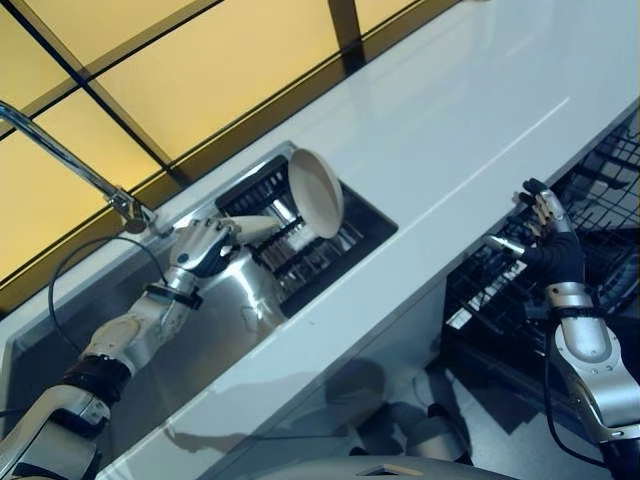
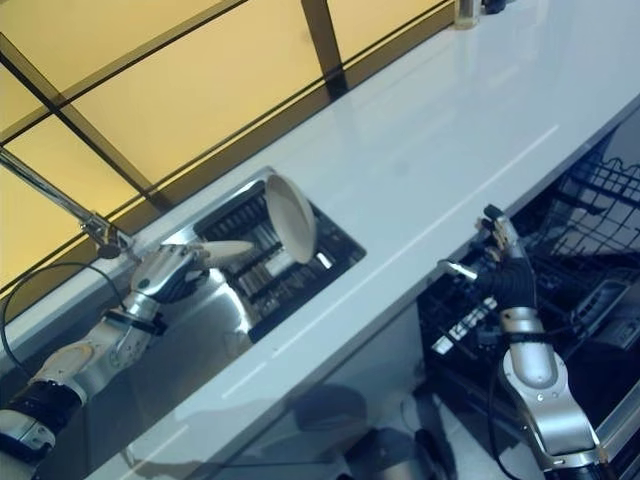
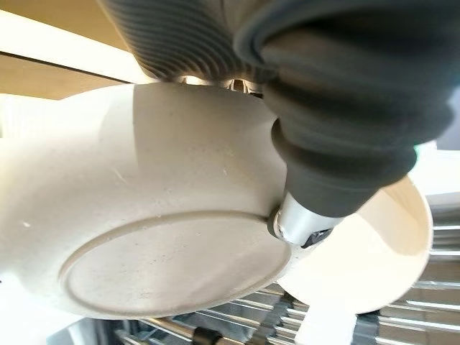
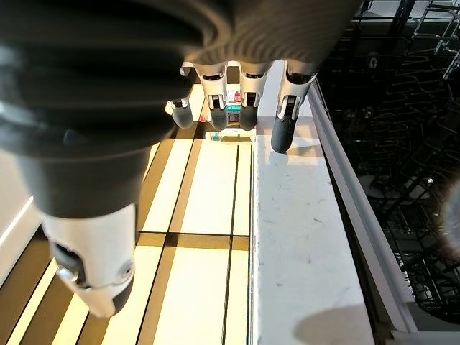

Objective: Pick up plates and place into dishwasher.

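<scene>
The left hand (image 1: pixel 205 245) reached into the sink (image 1: pixel 200 330) at the left of the white counter (image 1: pixel 470 110); its fingers and thumb were pinched on a cream plate (image 1: pixel 262 229), held nearly upright at the black dish rack (image 1: pixel 300 255) in the sink's right part; the left wrist view showed that plate's underside (image 3: pixel 165 266) close against the thumb. A second cream plate (image 1: pixel 316 192) stood on edge in the rack, just to the right of the held one; a chrome tap (image 1: pixel 70 165) arched over the sink's far left side. The right hand (image 1: pixel 545 225) hovered off the counter's near edge, above the open dishwasher's dark wire rack (image 1: pixel 610 190); its fingers (image 4: pixel 282 122) were straight and relaxed, holding nothing.
</scene>
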Controlling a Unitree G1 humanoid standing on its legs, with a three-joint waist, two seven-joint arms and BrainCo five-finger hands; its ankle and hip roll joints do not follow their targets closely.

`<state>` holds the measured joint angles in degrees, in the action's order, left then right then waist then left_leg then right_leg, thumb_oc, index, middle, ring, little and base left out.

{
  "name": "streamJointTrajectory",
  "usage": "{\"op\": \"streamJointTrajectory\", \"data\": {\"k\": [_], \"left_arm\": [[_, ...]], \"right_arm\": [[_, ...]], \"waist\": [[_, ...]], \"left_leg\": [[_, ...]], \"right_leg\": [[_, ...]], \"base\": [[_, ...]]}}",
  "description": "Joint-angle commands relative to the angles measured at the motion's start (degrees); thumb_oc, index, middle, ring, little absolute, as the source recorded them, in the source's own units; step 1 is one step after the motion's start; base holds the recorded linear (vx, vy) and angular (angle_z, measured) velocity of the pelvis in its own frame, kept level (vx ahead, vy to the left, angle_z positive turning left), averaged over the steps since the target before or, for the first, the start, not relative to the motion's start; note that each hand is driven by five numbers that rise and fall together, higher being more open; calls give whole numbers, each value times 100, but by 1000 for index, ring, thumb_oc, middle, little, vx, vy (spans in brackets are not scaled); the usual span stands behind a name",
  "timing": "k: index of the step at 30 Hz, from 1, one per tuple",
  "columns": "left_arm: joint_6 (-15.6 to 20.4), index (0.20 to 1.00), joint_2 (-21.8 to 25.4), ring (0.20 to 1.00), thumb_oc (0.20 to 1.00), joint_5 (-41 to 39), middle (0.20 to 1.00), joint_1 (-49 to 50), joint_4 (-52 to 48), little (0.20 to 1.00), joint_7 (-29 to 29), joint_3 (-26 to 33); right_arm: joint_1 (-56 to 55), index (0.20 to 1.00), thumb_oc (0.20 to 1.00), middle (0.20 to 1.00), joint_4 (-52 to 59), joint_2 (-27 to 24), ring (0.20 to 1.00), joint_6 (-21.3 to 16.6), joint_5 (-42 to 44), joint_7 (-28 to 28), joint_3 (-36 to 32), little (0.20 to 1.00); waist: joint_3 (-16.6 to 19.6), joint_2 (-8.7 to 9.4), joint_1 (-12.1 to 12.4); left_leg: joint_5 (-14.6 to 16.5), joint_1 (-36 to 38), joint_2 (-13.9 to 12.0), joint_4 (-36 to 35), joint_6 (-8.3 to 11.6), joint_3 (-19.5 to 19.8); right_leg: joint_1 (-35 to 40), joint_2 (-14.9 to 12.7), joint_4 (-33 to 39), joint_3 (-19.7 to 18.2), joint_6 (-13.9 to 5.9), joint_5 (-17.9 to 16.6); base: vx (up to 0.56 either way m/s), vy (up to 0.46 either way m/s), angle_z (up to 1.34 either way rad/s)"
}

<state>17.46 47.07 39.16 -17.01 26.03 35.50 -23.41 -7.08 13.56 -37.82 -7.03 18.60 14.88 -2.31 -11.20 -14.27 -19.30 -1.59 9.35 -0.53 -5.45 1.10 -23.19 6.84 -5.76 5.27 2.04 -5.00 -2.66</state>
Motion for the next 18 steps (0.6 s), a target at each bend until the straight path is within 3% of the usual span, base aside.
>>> {"op": "streamJointTrajectory", "data": {"k": [1, 5, 10, 13, 18], "left_arm": [[-178, 200, 270, 200, 200, -334, 200, -239, -29, 200, 470, 730], [-152, 200, 349, 200, 200, -783, 200, -109, -201, 200, 673, 938], [228, 200, 147, 200, 200, -1500, 200, 209, -530, 200, 676, 1469], [570, 200, -69, 200, 200, -1515, 200, 403, -845, 200, 191, 1704], [759, 200, -270, 200, 200, -2024, 200, 670, -1641, 200, -609, 1673]], "right_arm": [[165, 1000, 1000, 1000, 100, 296, 1000, -127, -103, -14, 110, 1000], [237, 1000, 1000, 1000, 96, 397, 1000, -101, -98, 82, 167, 1000], [280, 1000, 1000, 1000, 96, 664, 1000, -104, -242, 214, 271, 1000], [334, 1000, 1000, 1000, 98, 834, 1000, -84, -312, 297, 331, 1000], [363, 1000, 1000, 1000, 202, 961, 1000, -92, -254, 430, 368, 1000]], "waist": [[510, 491, 360], [566, 608, 489], [636, 785, 690], [682, 917, 836], [703, 1064, 1052]], "left_leg": [[549, 280, 160, 56, -43, -12], [455, 217, 97, 60, -37, -28], [457, 209, 41, 53, -33, 77], [460, 191, -1, 51, -28, 149], [473, 157, -75, 45, -10, 292]], "right_leg": [[-301, -255, -60, 305, -325, 187], [-320, -204, -42, 391, -268, 86], [-276, -169, -27, 494, -257, 80], [-254, -142, -27, 571, -253, 78], [-222, -108, -27, 725, -256, 91]], "base": [[-46, -28, 3], [-92, -60, 2], [-74, -70, 3], [-77, -84, 6], [-97, -71, 7]]}}
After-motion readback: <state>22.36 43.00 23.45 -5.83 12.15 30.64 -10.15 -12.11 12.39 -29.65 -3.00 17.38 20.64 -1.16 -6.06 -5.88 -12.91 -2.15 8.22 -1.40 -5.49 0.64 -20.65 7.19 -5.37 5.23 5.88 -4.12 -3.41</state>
